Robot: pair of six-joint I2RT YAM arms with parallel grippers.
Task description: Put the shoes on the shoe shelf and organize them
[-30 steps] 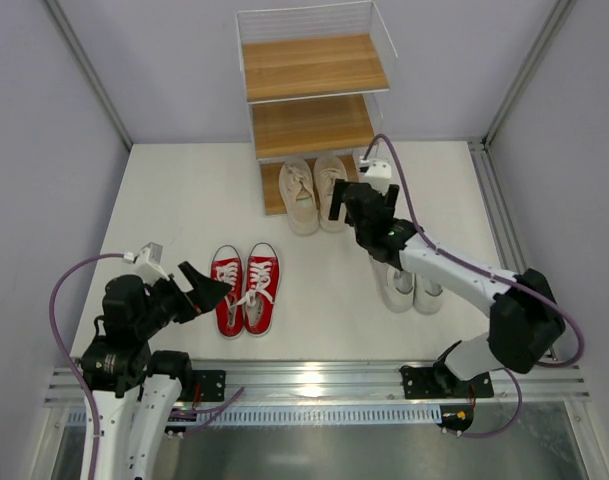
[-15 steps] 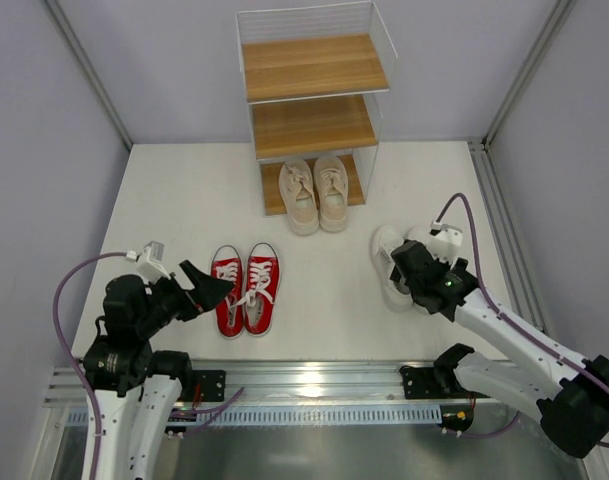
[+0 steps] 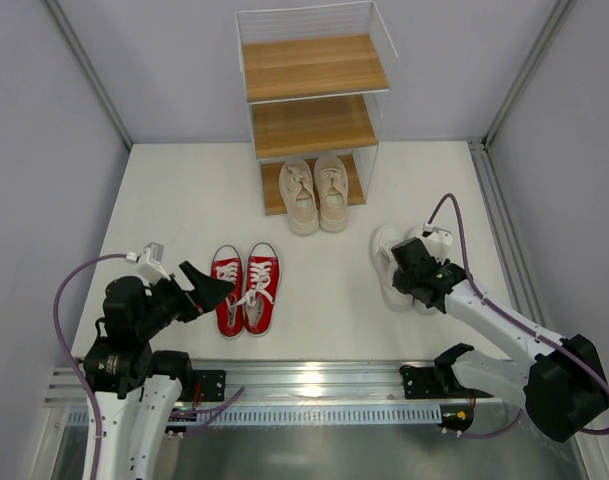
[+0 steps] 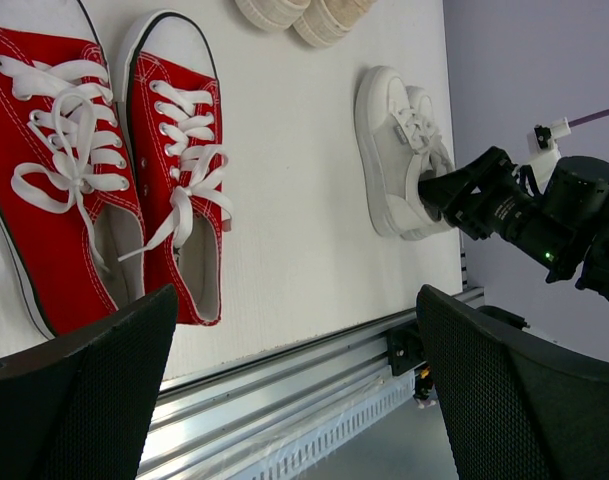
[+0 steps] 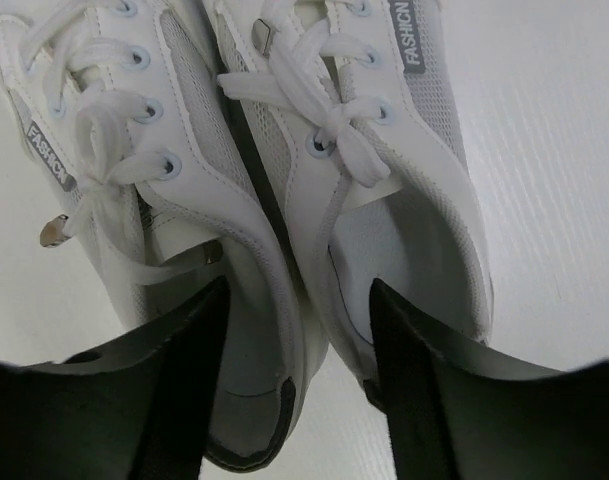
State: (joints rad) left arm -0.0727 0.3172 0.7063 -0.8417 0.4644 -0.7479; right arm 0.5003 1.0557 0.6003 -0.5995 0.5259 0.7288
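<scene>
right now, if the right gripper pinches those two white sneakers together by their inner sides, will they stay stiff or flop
Likely some give: the white sneakers have soft-looking fabric sides, which should squash in the right gripper. Gripped near the heels, the toes may droop. The tied laces could dangle.

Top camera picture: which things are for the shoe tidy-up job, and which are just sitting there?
For the job: red shoes, beige shoes, white shoes, shoe shelf, right tool closing at the white shoes, left tool open near the red shoes.

Just there: table, metal rail, purple cables.
</scene>
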